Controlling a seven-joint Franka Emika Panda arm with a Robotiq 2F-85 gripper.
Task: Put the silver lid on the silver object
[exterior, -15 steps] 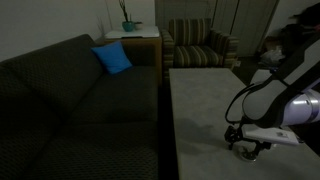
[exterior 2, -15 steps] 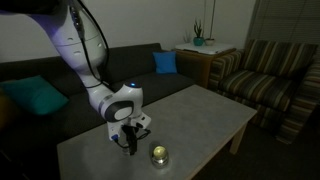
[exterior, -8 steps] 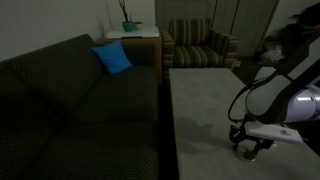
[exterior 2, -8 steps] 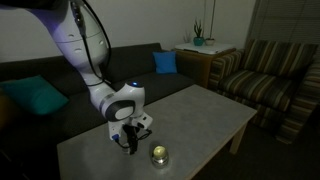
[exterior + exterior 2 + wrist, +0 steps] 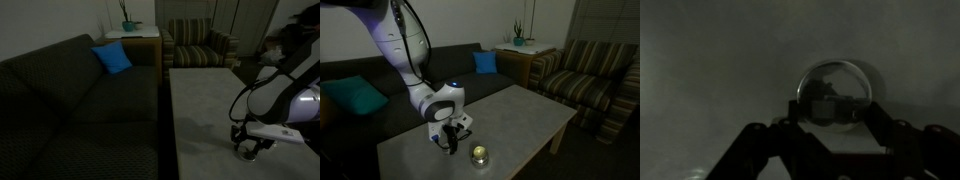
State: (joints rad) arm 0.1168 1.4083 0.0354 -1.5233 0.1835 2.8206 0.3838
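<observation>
Wrist view: the silver lid (image 5: 835, 88) is seen flat, right of centre, between the gripper's (image 5: 830, 120) fingers, apparently gripped. The silver object (image 5: 478, 154) sits at lower right of the gripper.

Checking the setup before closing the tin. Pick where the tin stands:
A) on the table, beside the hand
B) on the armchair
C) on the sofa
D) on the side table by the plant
A: in an exterior view the tin stands on the table, close beside the lowered hand.
</observation>
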